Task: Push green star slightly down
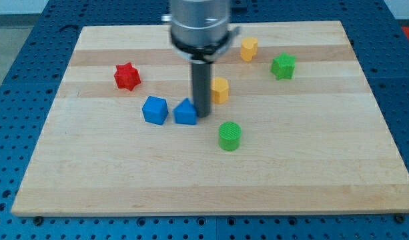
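The green star (283,66) lies on the wooden board (311,167) at the view's upper right. My tip (203,116) stands near the board's middle, far to the left of and below the star, right beside a blue triangular block (185,113). A yellow block (220,89) sits just to the right of the rod.
A blue cube (155,110) lies left of the other blue block. A green cylinder (229,136) lies below and to the right of my tip. A red star (127,76) is at the left. Another yellow block (249,49) sits left of the green star.
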You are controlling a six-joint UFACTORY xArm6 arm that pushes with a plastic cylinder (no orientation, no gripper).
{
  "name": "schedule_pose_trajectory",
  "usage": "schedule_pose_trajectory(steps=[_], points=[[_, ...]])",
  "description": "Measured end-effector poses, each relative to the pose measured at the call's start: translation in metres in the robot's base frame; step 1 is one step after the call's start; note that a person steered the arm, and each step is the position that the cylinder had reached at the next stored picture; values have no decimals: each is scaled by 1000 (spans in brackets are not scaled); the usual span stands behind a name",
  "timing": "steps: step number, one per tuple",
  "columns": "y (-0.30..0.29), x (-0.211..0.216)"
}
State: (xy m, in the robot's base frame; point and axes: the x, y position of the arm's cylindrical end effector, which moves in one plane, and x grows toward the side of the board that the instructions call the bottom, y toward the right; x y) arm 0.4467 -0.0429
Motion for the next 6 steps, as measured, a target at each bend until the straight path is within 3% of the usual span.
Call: schedule_pose_trajectory(steps=[1, 2, 3, 4, 5, 6], points=[[-14, 0], [14, 0], [55, 0], [147, -13], [211, -66], [218, -129]])
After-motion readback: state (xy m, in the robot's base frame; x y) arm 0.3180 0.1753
